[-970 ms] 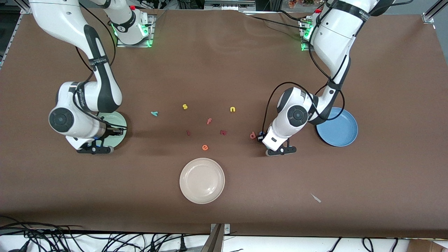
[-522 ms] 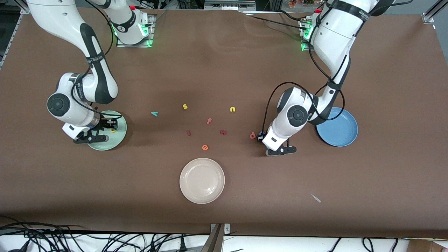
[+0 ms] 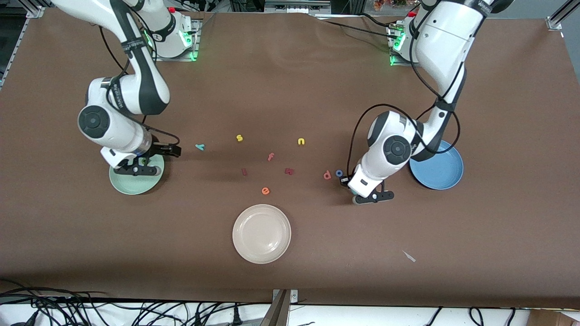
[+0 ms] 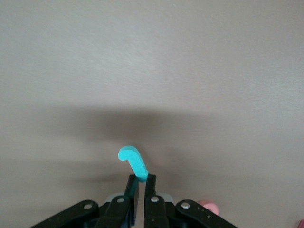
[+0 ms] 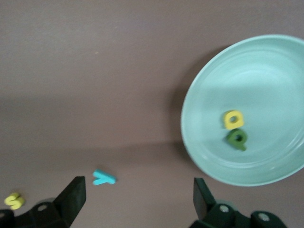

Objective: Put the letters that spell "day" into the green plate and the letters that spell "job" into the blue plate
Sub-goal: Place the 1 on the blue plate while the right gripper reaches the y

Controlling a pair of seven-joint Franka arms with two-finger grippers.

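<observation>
My left gripper [image 4: 141, 179] is shut on the stem of the teal "j" [image 4: 133, 161], held just above the table beside the blue "o" [image 3: 338, 173] and the salmon "d" [image 3: 327, 174]. The blue plate [image 3: 437, 165] lies toward the left arm's end. My right gripper [image 5: 137, 187] hangs open with nothing in it, over the table between the green plate [image 5: 266, 71] and the teal "y" [image 5: 103, 178]. In that plate lie the yellow "a" [image 5: 233, 119] and the green "d" [image 5: 236, 138]. The front view shows the left gripper [image 3: 348, 181], the right gripper [image 3: 168, 151] and the "y" [image 3: 200, 146].
Loose letters lie mid-table: a yellow "s" [image 3: 239, 138], a yellow "n" [image 3: 301, 141], a salmon "f" [image 3: 270, 157], an orange "e" [image 3: 265, 191] and two small red pieces. A cream plate [image 3: 261, 233] sits nearer the front camera.
My right gripper opened, left the yellow "a" in the green plate, and moved off toward the teal "y". My left gripper rose and shifted with the "j", uncovering the blue "o".
</observation>
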